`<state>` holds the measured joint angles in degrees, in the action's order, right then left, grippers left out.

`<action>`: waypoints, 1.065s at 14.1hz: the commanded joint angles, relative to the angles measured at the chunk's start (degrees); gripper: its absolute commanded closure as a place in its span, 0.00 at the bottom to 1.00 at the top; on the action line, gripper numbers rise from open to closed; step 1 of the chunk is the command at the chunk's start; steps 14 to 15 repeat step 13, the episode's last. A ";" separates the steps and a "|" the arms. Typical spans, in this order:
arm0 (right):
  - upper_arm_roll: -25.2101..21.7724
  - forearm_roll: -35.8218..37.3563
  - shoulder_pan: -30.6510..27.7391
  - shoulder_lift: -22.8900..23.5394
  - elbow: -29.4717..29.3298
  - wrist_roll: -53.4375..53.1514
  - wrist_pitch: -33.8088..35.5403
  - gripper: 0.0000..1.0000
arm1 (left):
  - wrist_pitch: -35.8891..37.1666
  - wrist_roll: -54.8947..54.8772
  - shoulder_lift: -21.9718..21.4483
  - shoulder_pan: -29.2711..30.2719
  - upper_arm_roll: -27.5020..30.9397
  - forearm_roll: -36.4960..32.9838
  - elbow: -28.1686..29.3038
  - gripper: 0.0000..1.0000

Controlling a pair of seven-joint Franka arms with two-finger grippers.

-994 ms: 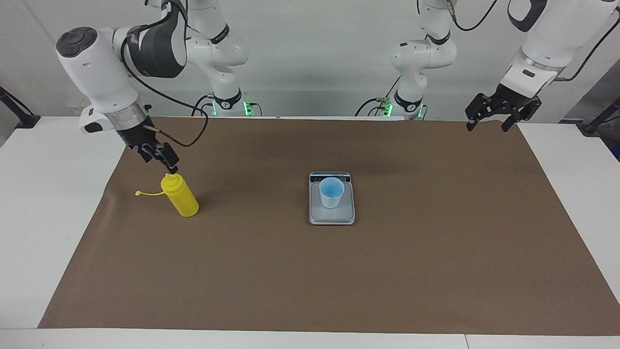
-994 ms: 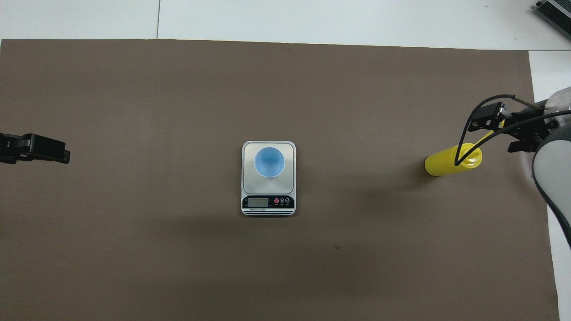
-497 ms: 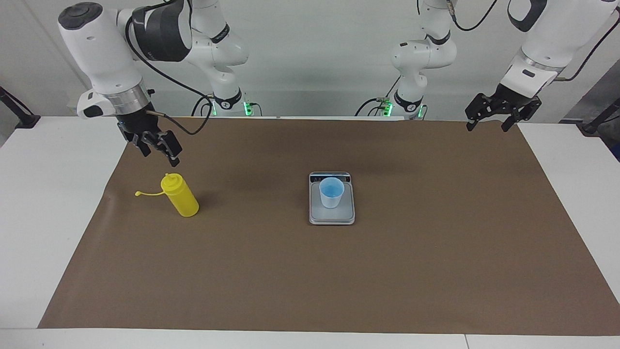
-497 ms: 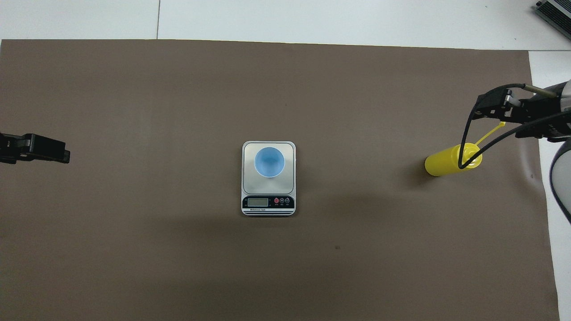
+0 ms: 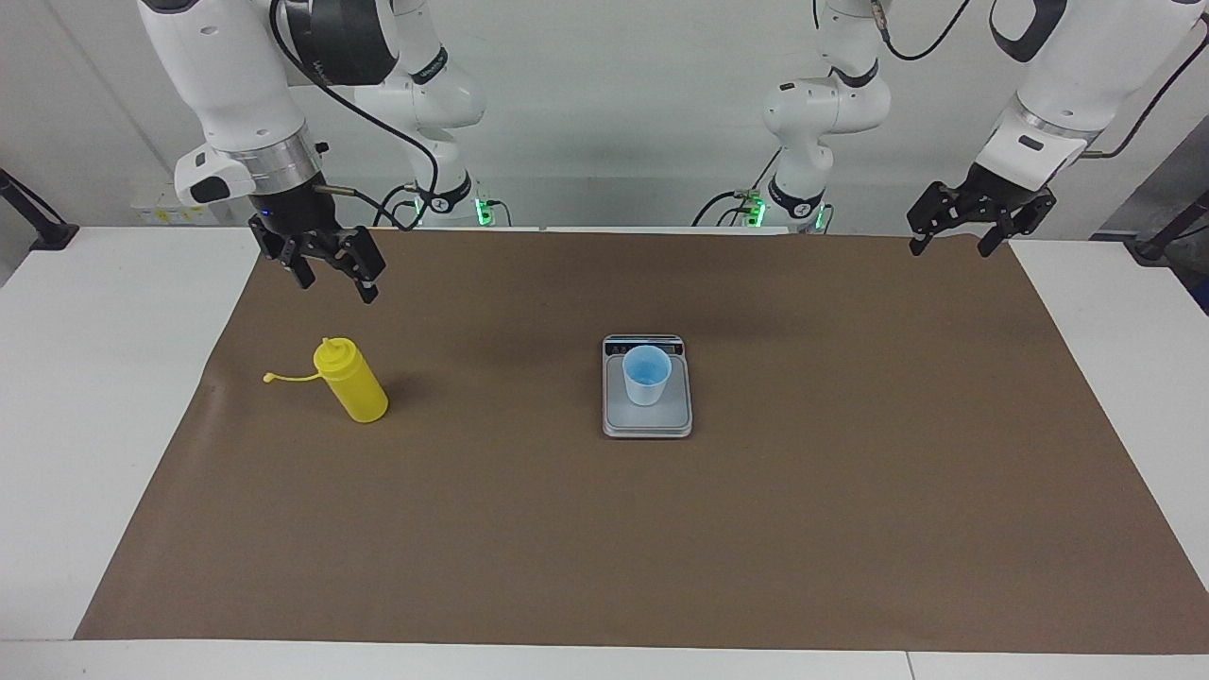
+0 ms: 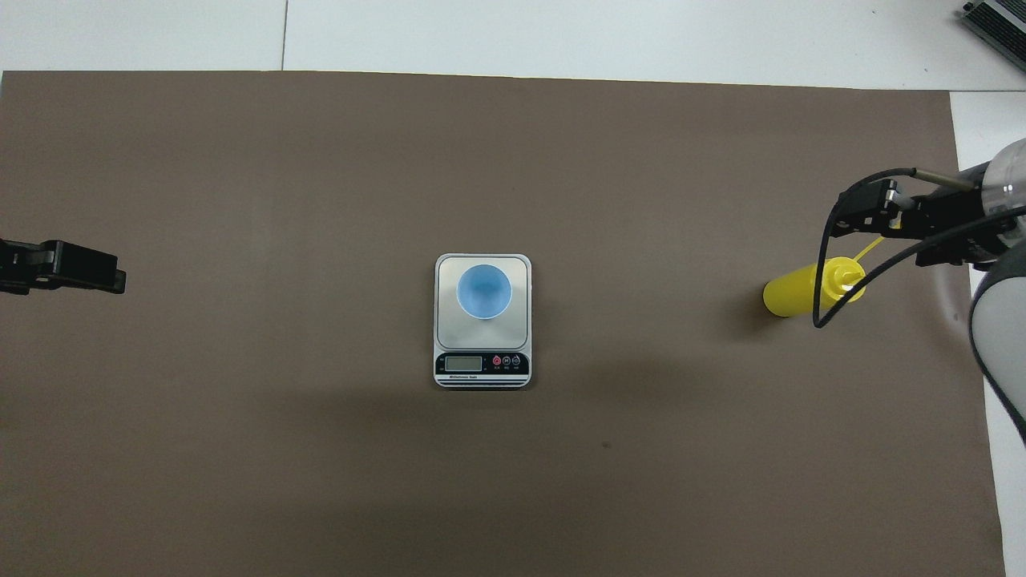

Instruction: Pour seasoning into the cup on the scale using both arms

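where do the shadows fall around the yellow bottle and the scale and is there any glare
Facing view: the bottle throws a soft shadow toward the scale; a faint dark band lies on the mat nearer the robots than the scale. Overhead view: a blurred shadow sits beside the bottle's base, and a broad dim patch lies near the scale's display; the weighing plate shows a mild sheen, no hard glare.

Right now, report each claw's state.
Left claw: open, empty, waiting over the table's edge.
Right claw: open, empty, up over the mat near the seasoning.
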<state>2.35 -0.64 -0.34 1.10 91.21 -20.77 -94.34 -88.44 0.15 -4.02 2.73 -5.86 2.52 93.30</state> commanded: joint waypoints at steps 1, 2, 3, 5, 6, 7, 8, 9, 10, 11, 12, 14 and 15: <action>0.55 1.17 -0.54 -1.54 0.02 1.26 4.85 0.00 | 0.11 -0.24 -1.25 -0.09 0.33 -0.15 1.10 0.00; 0.55 1.17 -0.54 -1.63 0.11 1.35 5.38 0.00 | 0.11 -0.24 -1.25 -0.09 0.33 -0.15 1.10 0.00; 0.55 1.17 -0.62 -1.80 0.54 2.22 5.30 0.00 | 0.11 -0.24 -1.25 -0.09 0.24 -0.15 1.10 0.00; 0.46 1.17 -1.32 -2.07 1.42 9.84 4.69 0.00 | 0.11 -0.24 -1.25 -0.09 0.24 -0.15 1.10 0.00; 0.46 1.17 -1.33 -2.16 1.86 10.75 4.60 0.00 | 0.11 -0.24 -1.25 -0.09 0.33 -0.15 1.10 0.00; 0.46 1.08 -1.33 -2.42 2.21 10.67 4.08 0.00 | 0.11 -0.24 -1.25 -0.09 0.24 -0.15 1.10 0.00; 0.55 1.08 -1.24 -2.33 2.48 10.49 3.64 0.00 | 0.11 -0.32 -1.25 -0.09 0.33 -0.15 1.10 0.00; 0.46 1.08 -0.80 -2.51 3.09 10.14 3.55 0.00 | 0.11 -0.24 -1.25 -0.09 0.24 -0.15 1.10 0.00; 0.55 1.08 -0.71 -2.86 3.53 9.88 2.94 0.00 | 0.11 -0.32 -1.25 -0.09 0.24 -0.15 1.10 0.00; 0.46 1.08 -0.80 -2.86 3.62 9.79 2.76 0.00 | 0.11 -0.32 -1.25 -0.09 0.24 -0.15 1.10 0.00; 0.55 1.08 -1.06 -2.86 3.62 9.79 2.75 0.00 | 0.11 -0.24 -1.25 -0.09 0.33 -0.15 1.10 0.00; 0.46 1.08 -1.15 -2.86 3.71 9.96 2.41 0.00 | 0.11 -0.32 -1.25 -0.09 0.24 -0.15 1.10 0.00; 0.46 1.08 -1.15 -2.86 3.71 9.96 2.41 0.00 | 0.11 -0.32 -1.25 -0.09 0.24 -0.15 1.10 0.00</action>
